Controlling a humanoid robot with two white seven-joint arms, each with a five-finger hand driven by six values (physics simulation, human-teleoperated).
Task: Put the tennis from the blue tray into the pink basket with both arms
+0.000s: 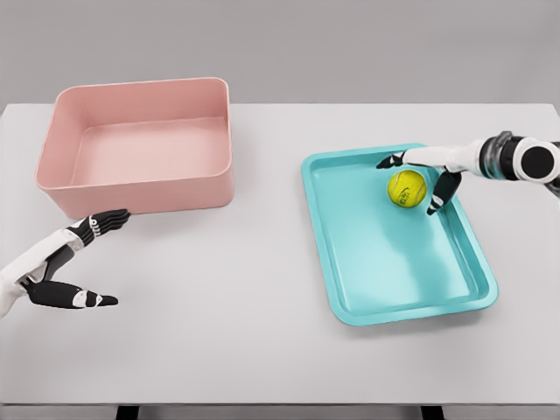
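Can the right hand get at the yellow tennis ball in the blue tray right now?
Probably yes. The right hand is already over the blue tray, fingers open around the yellow tennis ball, and nothing lies between them.

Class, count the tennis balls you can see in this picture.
1. The tennis ball lies in the blue tray, upper right part, beside the right hand. None shows in the pink basket.

Glossy plastic blue tray [398, 302], matt pink basket [140, 188], fuzzy tennis ball [407, 187], smooth table [245, 332].
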